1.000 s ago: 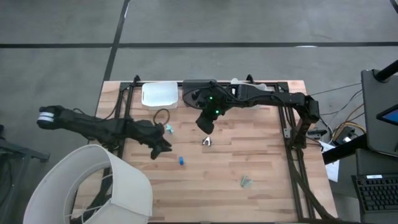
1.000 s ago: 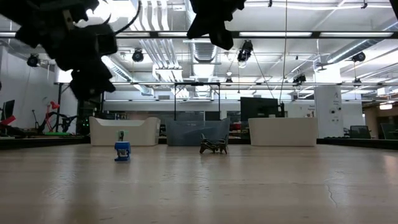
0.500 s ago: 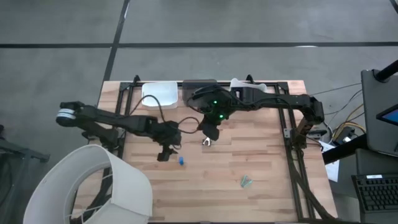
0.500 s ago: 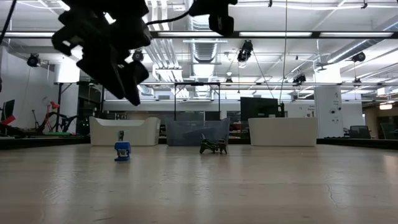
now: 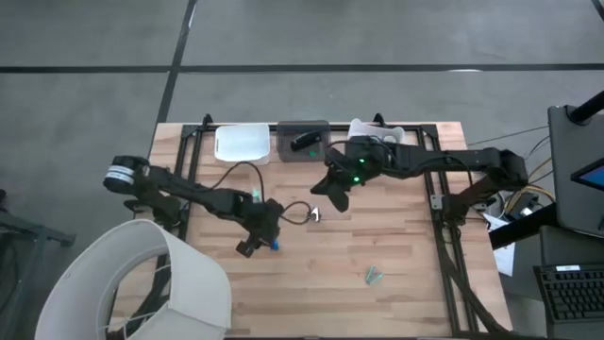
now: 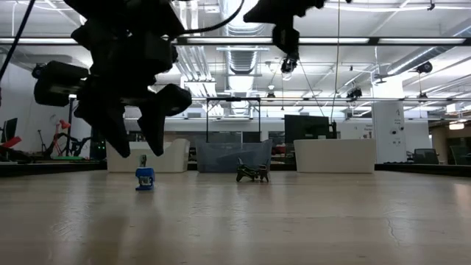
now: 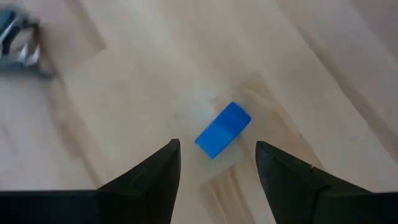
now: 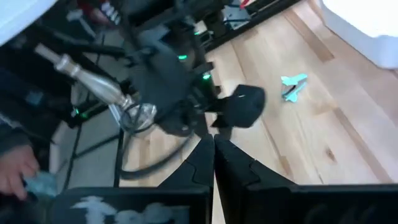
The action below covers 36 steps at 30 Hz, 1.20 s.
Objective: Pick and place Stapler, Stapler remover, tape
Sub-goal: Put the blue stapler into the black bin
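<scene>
The blue tape roll (image 7: 222, 129) stands on its edge on the wooden table (image 5: 406, 236), seen also in the high view (image 5: 275, 244) and the low view (image 6: 145, 178). My left gripper (image 7: 217, 158) is open and hangs just above the roll, a finger on either side, touching nothing (image 6: 134, 147). The silvery stapler remover (image 5: 314, 214) lies near the table's middle (image 6: 252, 173). My right gripper (image 5: 335, 195) is shut and empty, raised to the right of the remover. The other tape rolls are out of view.
A white bin (image 5: 242, 144) and a grey bin (image 5: 288, 151) holding a dark object (image 5: 304, 142) stand along the far edge. A teal claw piece (image 8: 292, 86) lies near the white bin. Small greenish pieces (image 5: 373, 276) lie toward the near edge.
My left gripper has swung toward the table's right and near edge and come down over the blue tape roll. My right gripper has drifted toward the right, away from above the stapler remover. Nothing on the table has moved.
</scene>
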Motion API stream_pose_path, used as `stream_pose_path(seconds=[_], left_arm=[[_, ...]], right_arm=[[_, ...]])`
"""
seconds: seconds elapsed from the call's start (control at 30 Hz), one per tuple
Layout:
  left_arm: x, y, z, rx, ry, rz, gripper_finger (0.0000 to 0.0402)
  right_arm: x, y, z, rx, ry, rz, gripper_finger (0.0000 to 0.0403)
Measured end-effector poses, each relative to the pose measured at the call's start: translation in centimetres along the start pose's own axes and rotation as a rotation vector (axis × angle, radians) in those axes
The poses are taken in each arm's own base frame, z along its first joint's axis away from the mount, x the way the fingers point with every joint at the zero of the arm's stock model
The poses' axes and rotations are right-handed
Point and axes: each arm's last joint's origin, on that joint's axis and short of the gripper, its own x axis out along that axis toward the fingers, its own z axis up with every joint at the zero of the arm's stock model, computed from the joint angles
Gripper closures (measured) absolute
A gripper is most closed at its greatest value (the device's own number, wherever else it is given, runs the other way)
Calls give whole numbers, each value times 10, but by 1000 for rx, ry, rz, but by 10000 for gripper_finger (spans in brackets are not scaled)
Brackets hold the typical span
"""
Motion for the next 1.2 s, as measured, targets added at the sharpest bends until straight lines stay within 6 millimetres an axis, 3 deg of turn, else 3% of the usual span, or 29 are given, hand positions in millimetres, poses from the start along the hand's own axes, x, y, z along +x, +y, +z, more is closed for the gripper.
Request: stream_pose_path(seconds=[0.13,0.47,0.77,1.2], left_arm=[[12,-6,2,81,10,-15,193],[36,-7,1,89,50,-20,193],[37,-7,1,27,52,-21,204],[37,-7,1,-63,48,-9,302]], right_arm=[[-8,-9,-20,72,-60,28,394],[-24,-28,-62,226,-122,-20,394],[-23,-34,-70,249,-128,-60,394],[-16,-37,-71,250,-124,-75,394]])
